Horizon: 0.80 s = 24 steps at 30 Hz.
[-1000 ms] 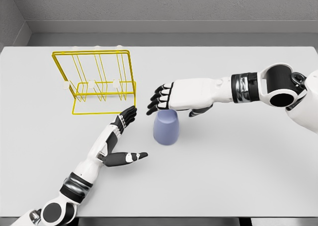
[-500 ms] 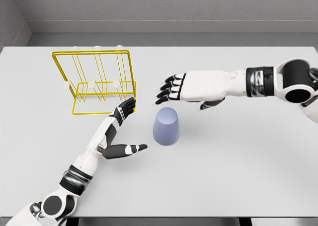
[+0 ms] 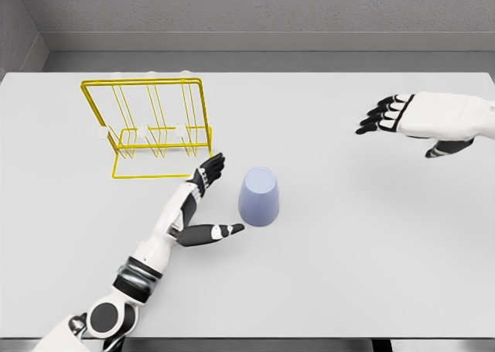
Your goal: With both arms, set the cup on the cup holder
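Note:
A pale blue cup (image 3: 258, 196) stands upside down on the white table (image 3: 348, 251), just right of the middle. The yellow wire cup holder (image 3: 148, 127) stands at the back left. My left hand (image 3: 213, 199) is open just left of the cup, fingers spread and thumb pointing at the cup's base, a small gap between them. My right hand (image 3: 394, 118) hovers open at the far right, well away from the cup, fingers pointing left.
The table's front edge (image 3: 309, 339) runs along the bottom. A grey wall (image 3: 271, 11) rises behind the table's far edge.
My right hand has pulled away from above the cup to the far right. My left hand has slid rightward, closer to the cup. The cup has not moved.

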Tool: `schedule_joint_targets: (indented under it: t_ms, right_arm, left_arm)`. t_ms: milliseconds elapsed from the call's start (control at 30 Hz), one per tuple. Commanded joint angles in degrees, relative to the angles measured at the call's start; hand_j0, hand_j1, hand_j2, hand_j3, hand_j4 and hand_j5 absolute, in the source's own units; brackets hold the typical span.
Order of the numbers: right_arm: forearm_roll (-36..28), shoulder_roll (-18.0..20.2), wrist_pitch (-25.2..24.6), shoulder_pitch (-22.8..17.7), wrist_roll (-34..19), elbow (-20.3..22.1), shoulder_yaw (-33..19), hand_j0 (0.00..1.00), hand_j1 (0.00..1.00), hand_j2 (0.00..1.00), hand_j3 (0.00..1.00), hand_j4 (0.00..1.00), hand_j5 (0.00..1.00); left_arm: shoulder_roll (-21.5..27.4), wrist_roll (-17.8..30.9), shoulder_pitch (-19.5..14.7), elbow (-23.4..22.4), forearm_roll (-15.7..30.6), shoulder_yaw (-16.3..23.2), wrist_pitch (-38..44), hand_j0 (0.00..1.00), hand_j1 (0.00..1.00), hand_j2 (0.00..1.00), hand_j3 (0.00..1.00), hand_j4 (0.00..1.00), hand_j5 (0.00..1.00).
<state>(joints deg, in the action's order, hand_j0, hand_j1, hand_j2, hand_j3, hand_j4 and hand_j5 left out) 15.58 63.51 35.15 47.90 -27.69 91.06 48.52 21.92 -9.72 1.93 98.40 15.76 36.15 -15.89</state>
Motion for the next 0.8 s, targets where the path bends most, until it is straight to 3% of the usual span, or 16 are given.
schedule_joint_targets:
  t_ms: [0, 267, 767]
  right_arm:
    - [-0.46, -0.15, -0.15, 0.00, -0.08, 0.00, -1.23, 1.00, 1.00, 1.00, 1.00, 1.00, 1.00]
    - [-0.38, -2.96, -0.15, -0.18, -0.26, 0.35, -1.93, 1.00, 1.00, 1.00, 1.00, 1.00, 1.00]
    - [-0.46, -2.96, -0.15, -1.76, -1.49, -0.09, -1.93, 1.00, 1.00, 1.00, 1.00, 1.00, 1.00]
  left_arm:
    - [-0.91, 0.05, -0.09, -0.58, -0.12, 0.06, 2.71, 1.00, 1.00, 1.00, 1.00, 1.00, 1.00]
    - [-3.11, 0.05, -1.32, -2.86, -0.12, 0.24, 4.82, 1.00, 1.00, 1.00, 1.00, 1.00, 1.00]
    - [-6.01, 0.05, -2.99, -4.62, -0.47, 1.47, 4.82, 1.00, 1.00, 1.00, 1.00, 1.00, 1.00]
